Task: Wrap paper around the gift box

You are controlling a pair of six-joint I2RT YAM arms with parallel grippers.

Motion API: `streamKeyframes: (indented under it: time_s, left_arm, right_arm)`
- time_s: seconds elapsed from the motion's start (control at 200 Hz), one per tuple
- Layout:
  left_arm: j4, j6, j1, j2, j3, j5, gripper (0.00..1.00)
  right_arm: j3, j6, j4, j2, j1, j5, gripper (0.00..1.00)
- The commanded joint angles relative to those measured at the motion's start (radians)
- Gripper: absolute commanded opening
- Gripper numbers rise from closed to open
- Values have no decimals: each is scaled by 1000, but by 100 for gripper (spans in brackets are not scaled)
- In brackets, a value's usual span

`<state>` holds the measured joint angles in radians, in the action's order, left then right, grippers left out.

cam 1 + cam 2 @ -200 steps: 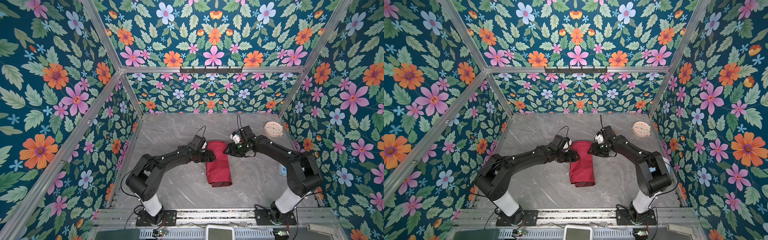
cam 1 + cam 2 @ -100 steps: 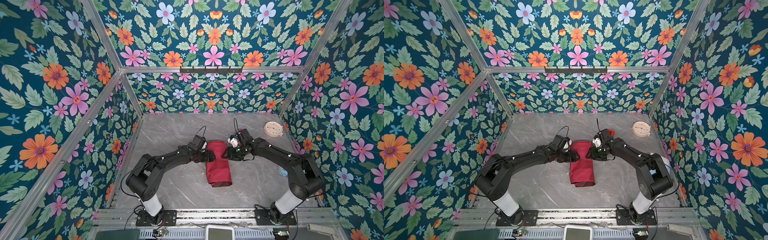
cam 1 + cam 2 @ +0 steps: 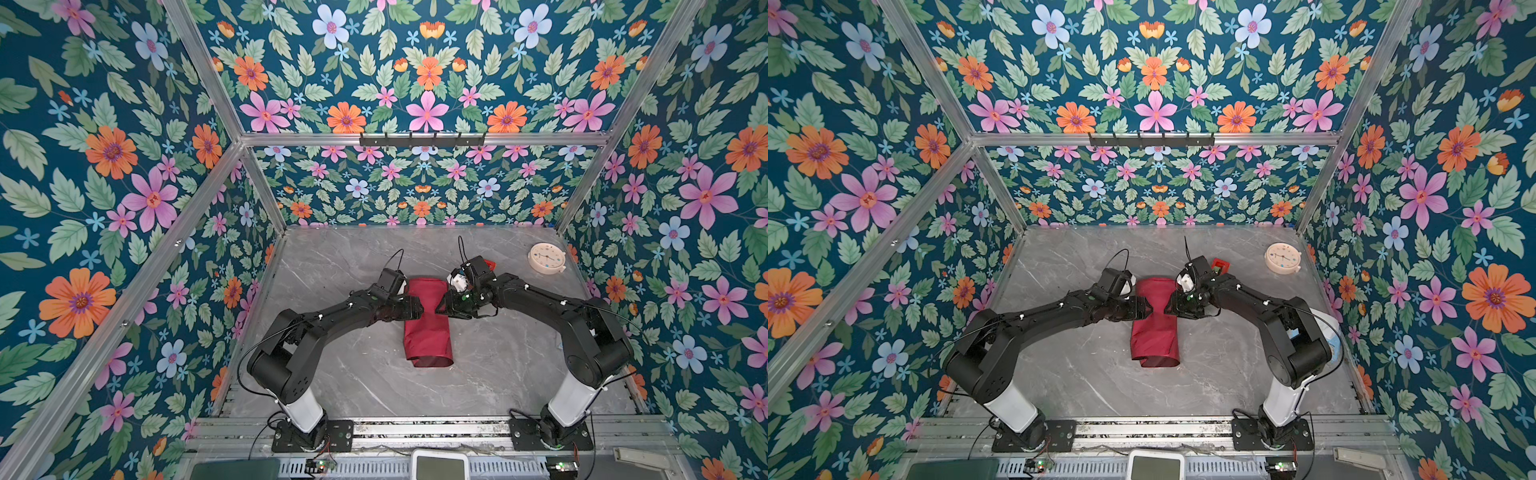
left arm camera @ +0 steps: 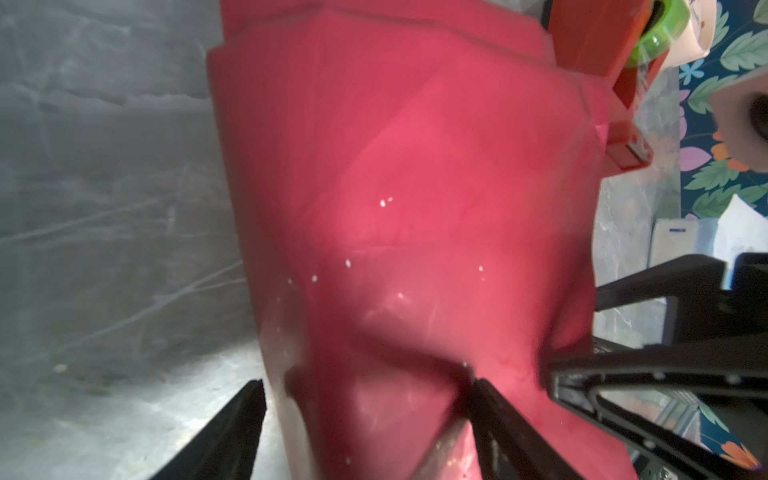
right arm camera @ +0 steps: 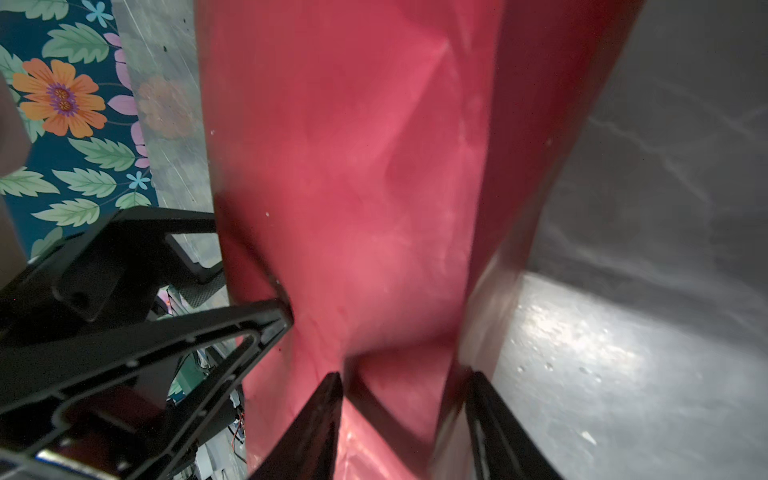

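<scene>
Counting the things in the flower room

There are two black robot arms: the left arm (image 3: 332, 316) and the right arm (image 3: 540, 299). There are two grippers: the left gripper (image 3: 415, 309) and the right gripper (image 3: 441, 305). There is one red paper (image 3: 428, 340) bundle in the middle, one round clock (image 3: 547, 258) far right, one red tape dispenser (image 3: 1219, 264) partly hidden behind the right arm, one grey table (image 3: 353, 257), and one hook rack (image 3: 422, 140) on the far wall.

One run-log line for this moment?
paper: tube, near end open | gift box: hidden | left gripper: jaws astride paper's side | right gripper: astride opposite side | grip: unclear
</scene>
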<state>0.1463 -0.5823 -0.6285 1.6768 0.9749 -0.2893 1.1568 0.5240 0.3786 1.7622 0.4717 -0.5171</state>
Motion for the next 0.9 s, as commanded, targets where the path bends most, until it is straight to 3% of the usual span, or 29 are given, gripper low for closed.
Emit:
streamKeyframes:
  time_s: [0.0, 0.535, 0.895]
  left_arm:
    - [121, 30, 0, 17, -7, 58, 75]
    - [137, 47, 13, 31, -1, 91, 70]
    - [151, 53, 13, 36, 5, 108, 72]
  right_arm:
    - [37, 13, -47, 28, 5, -39, 50]
    - [65, -49, 52, -14, -16, 26, 55]
    - [28, -90, 89, -142, -180, 41, 62]
